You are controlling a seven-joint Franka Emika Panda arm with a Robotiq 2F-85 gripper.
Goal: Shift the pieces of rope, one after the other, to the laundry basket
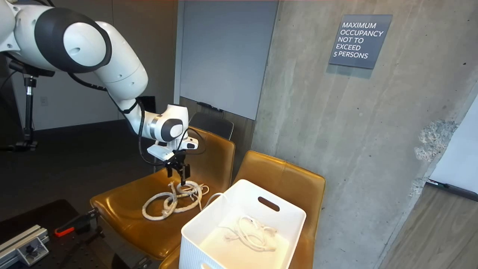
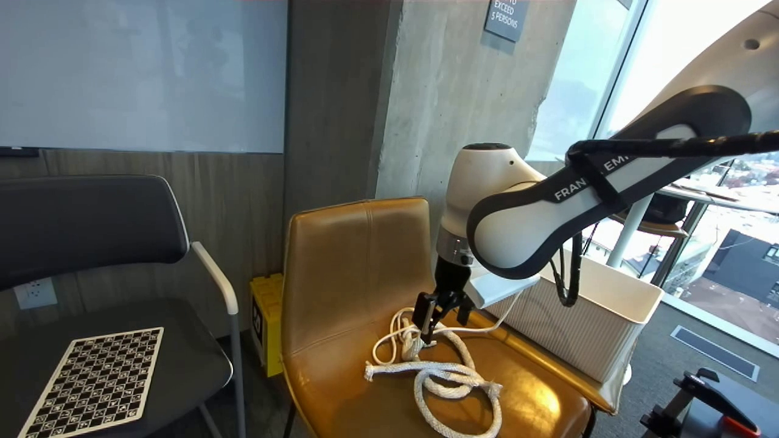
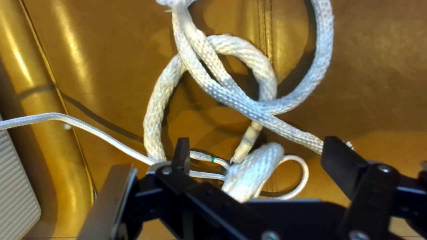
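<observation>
End effector (image 3: pixel 256 145) points down, jaws parted, over looped ropes (image 3: pixel 256 110).

A smoothly rounded, mostly white robot arm (image 1: pixel 125 76) has black bands (image 1: pixel 46 37) around oval white joint caps (image 1: pixel 85 41), a shiny silver metal collar (image 2: pixel 453 246), and black cables (image 1: pixel 141 127) looping along its outside. Pale lettering (image 2: pixel 570 190), "FRAN" and "EM", shows on a dark panel (image 2: pixel 535 198). The angular black gripper (image 3: pixel 258 150) has blocky fingers (image 3: pixel 342 163) and round, silvery screws (image 3: pixel 383 168).
</observation>
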